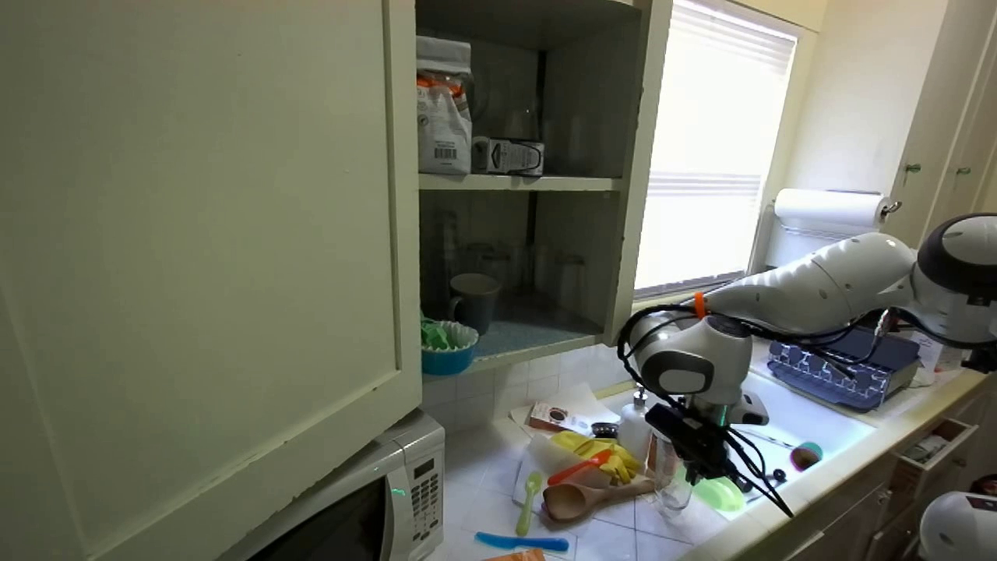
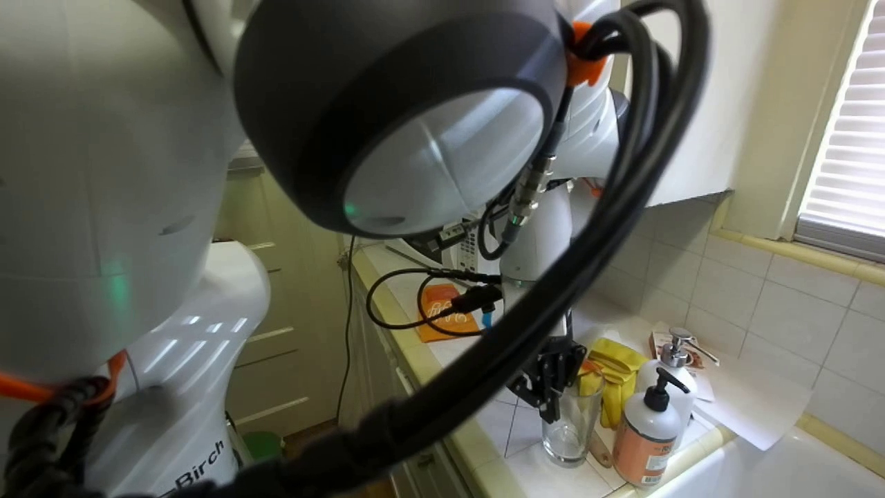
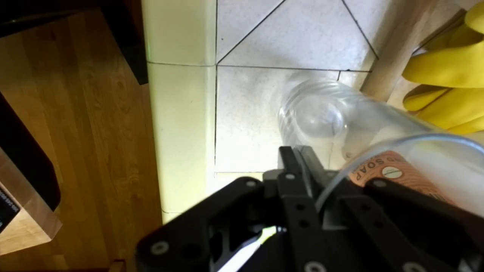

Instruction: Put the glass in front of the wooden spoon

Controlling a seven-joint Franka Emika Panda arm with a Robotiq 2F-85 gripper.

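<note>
Evidently the tool (image 3: 298, 152) pinches the glass (image 3: 363, 124) by its wall, one finger inside and one outside, likely because a thin edge grips surest. Its base, below the tool, is on or just above the tabletop (image 3: 247, 122), the tool's side of the wooden spoon (image 1: 584, 501), probably to count as "in front".

The bench (image 3: 245, 124) is surfaced with pale tiles and edged in yellow. In an exterior view, the wooden spoon (image 1: 570, 502), a green spoon (image 1: 529, 500) and a blue knife (image 1: 522, 542) are seen laid on it, near together. An orange packet (image 2: 441, 299) is placed by the front edge; two pump bottles (image 2: 646, 444) are stood beside the sink (image 2: 788, 470).
</note>
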